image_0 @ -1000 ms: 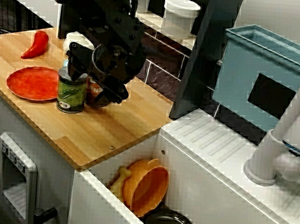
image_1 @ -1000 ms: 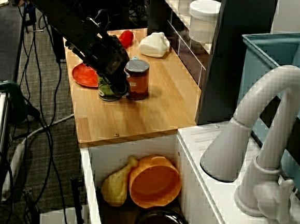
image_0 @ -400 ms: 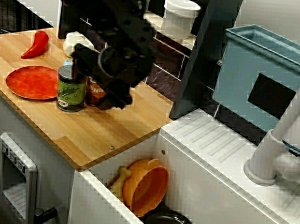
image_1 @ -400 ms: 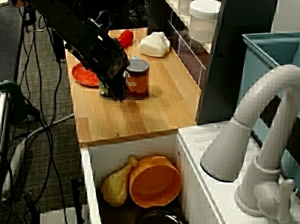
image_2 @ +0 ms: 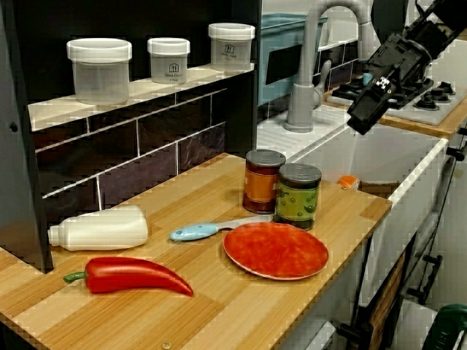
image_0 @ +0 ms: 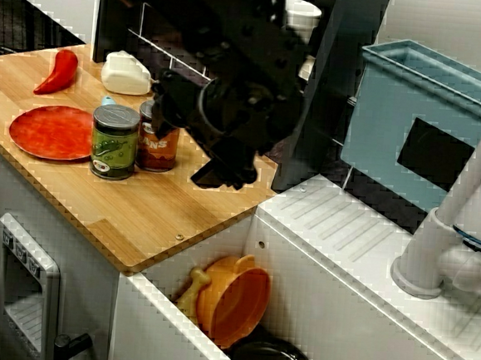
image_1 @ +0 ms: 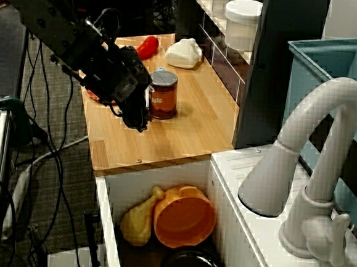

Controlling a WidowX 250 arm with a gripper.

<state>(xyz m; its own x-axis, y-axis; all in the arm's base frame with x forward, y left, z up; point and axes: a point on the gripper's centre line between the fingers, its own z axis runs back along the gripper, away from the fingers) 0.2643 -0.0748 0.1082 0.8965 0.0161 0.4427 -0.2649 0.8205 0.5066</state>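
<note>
Gripper (image_0: 221, 172) is hovering over the wooden tabletop (image_0: 146, 210), just right of two upright cans. Its dark jaws are open. Green can (image_0: 114, 141) is standing just beside orange can (image_0: 159, 138), with red plate (image_0: 51, 132) to the left.

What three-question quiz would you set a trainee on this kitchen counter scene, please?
1. True or false: the tool hangs clear of the green can.
2. What lies in the sink? A. an orange bowl B. a blue cup C. a sponge
3. What lies between the white bottle and the red plate?
Key: 1 true; 2 A; 3 a blue-handled utensil.
</note>
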